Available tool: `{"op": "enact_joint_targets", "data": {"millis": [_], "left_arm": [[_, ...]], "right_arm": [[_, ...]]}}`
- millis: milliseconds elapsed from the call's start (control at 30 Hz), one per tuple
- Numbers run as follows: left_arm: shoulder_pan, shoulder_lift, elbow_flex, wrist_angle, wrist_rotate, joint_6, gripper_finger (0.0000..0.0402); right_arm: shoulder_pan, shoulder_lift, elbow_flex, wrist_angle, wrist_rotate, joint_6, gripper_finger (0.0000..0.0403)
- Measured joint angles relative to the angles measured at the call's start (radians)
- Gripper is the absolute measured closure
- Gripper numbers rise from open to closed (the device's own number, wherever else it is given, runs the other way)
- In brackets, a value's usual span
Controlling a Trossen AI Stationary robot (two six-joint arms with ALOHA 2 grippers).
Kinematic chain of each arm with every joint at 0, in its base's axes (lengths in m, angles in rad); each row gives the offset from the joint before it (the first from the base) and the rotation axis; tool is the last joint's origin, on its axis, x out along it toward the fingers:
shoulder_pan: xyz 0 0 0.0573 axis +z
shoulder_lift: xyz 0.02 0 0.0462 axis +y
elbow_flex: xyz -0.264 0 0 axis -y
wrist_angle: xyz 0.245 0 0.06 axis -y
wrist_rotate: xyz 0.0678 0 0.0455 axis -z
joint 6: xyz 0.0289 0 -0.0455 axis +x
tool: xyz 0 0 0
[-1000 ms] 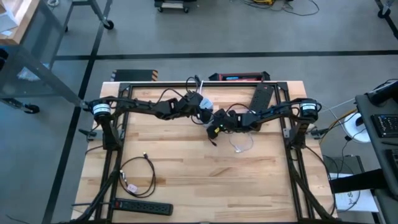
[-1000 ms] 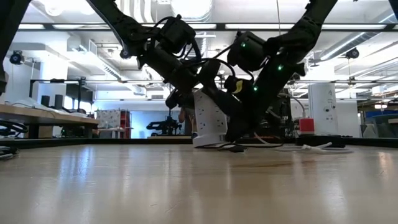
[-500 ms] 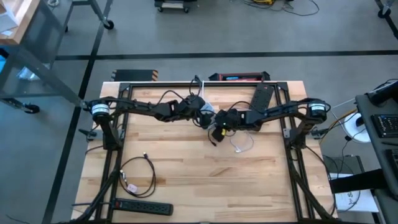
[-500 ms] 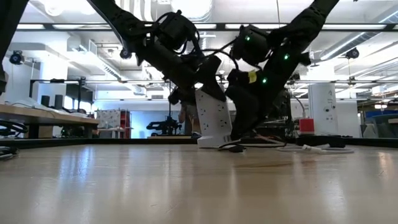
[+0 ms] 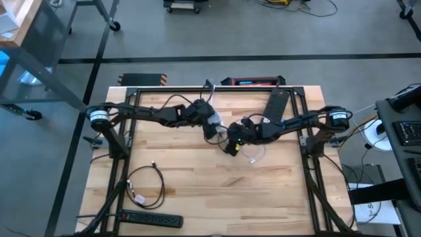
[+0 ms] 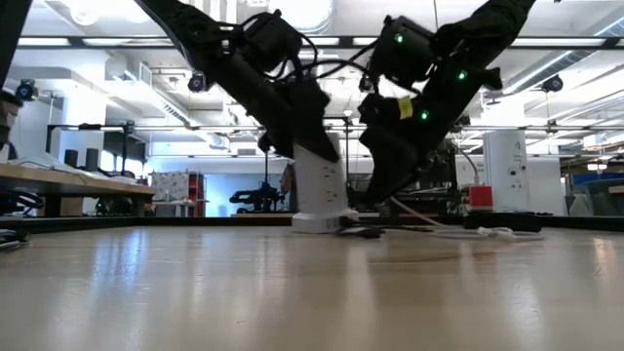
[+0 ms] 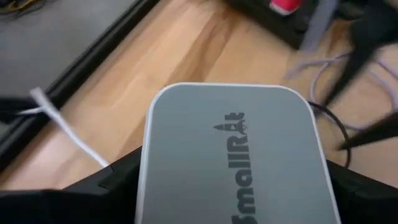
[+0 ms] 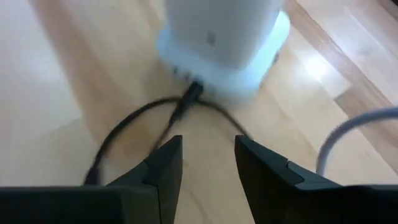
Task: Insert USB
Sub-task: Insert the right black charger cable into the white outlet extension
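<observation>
A white charger tower (image 6: pixel 318 185) stands upright with its base on the table's middle (image 5: pixel 212 129). My left gripper (image 5: pixel 210 122) comes from the left and is shut on it. In the left wrist view the tower's grey lettered face (image 7: pixel 233 149) fills the space between the fingers. A black USB cable (image 8: pixel 140 121) lies on the wood, its plug (image 8: pixel 194 89) at the tower's base (image 8: pixel 217 68). My right gripper (image 8: pixel 208 165) is open, just near-right of the tower (image 5: pixel 231 145), and touches nothing. My left gripper pinches the tower's upper part (image 7: pixel 186 186) between its two fingers, one on each side wall (image 7: pixel 118 177). It slants down from the table's left and far side (image 6: pixel 292 107). The tower stands upright, its base on the table.
A white cable (image 5: pixel 256 153) lies loose right of the tower. A black power strip (image 5: pixel 276 102) lies at the far right and another (image 5: pixel 151 218) at the near left, beside a coiled black cable (image 5: pixel 148 181). A red-and-black device (image 5: pixel 253 81) sits at the far edge.
The tower stood about upright before and still does; my left gripper has turned it about its upright axis while holding it. My right gripper has drawn back a little from the tower's base, toward the table's near edge.
</observation>
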Motion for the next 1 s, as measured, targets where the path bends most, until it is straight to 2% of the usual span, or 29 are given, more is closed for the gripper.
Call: {"op": "enact_joint_targets", "data": {"millis": [167, 300, 400, 533, 700, 1000], "left_arm": [[0.012, -0.094, -0.003, -0.130, 0.001, 0.040, 0.0113], [-0.027, -0.143, -0.064, -0.067, 0.156, 0.022, 0.0113], [-0.091, -0.154, -0.110, 0.021, 0.211, -0.018, 0.0113], [-0.178, -0.135, -0.148, 0.109, 0.202, -0.042, 0.0113], [-0.267, -0.100, -0.142, 0.139, 0.160, -0.075, 0.0113], [-0.334, -0.106, -0.117, 0.141, 0.175, -0.166, 0.0113]], "right_arm": [[0.065, -0.069, 0.000, 0.003, -0.002, -0.045, 0.0279], [0.118, -0.130, 0.000, 0.011, 0.000, -0.097, 0.0287], [0.150, -0.170, 0.000, 0.008, -0.001, -0.126, 0.0294], [0.188, -0.210, 0.000, 0.008, 0.000, -0.155, 0.0302], [0.240, -0.224, 0.000, 0.009, -0.002, -0.164, 0.0314], [0.316, -0.224, 0.000, 0.007, -0.002, -0.122, 0.0331]]}}
